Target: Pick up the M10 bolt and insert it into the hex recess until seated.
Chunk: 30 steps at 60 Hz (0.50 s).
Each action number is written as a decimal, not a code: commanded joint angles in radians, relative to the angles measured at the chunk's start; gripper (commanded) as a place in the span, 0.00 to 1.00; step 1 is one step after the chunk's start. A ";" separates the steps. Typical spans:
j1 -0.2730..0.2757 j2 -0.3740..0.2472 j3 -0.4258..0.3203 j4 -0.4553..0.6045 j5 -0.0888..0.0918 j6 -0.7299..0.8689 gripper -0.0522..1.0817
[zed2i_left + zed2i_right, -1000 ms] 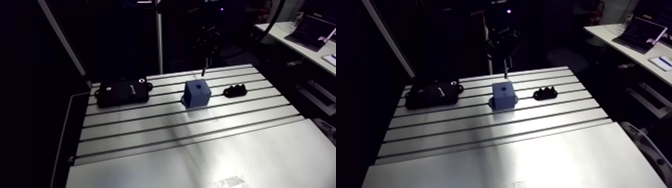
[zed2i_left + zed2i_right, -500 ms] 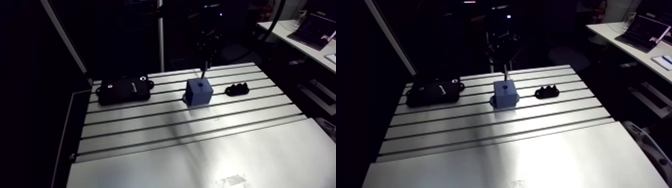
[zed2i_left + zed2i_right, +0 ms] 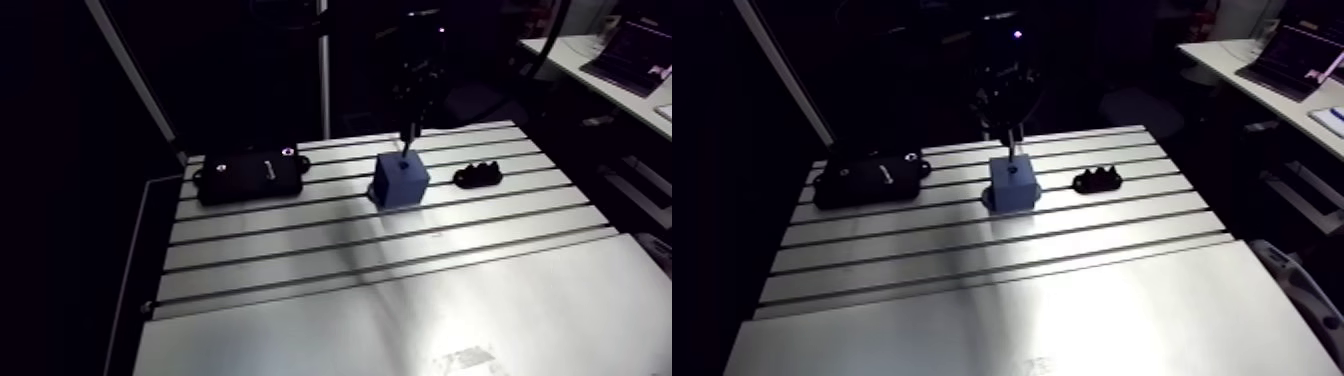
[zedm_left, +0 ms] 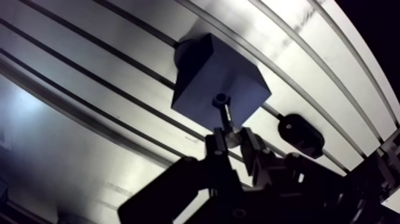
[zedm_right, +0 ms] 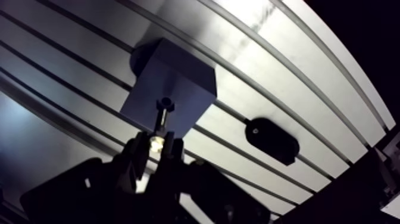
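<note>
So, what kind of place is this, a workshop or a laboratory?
Most likely a robot test bench in a laboratory, though I cannot be certain. The slotted aluminium table carries a blue block with a recess, and the gripper holds a bolt over it, as in an assembly trial.

The M10 bolt point(image 4: 227, 117) is a slim fastener with a dark shank and a bright head. It hangs upright, its head clamped between the fingers of the claw point(image 4: 231, 138). Its lower end meets the small dark recess point(image 4: 221, 99) in the top face of the blue cube-shaped block point(image 4: 205, 71), which stands on the slotted worktop point(image 3: 400, 300). Whether the tip has entered the recess cannot be told.
</note>
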 commanded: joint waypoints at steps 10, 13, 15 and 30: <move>0.000 0.011 0.001 -0.002 0.000 0.002 0.70; 0.000 0.011 0.001 -0.002 0.000 0.002 0.70; 0.000 0.012 0.000 -0.002 0.000 0.002 0.70; 0.000 0.019 0.000 -0.002 0.000 0.002 0.70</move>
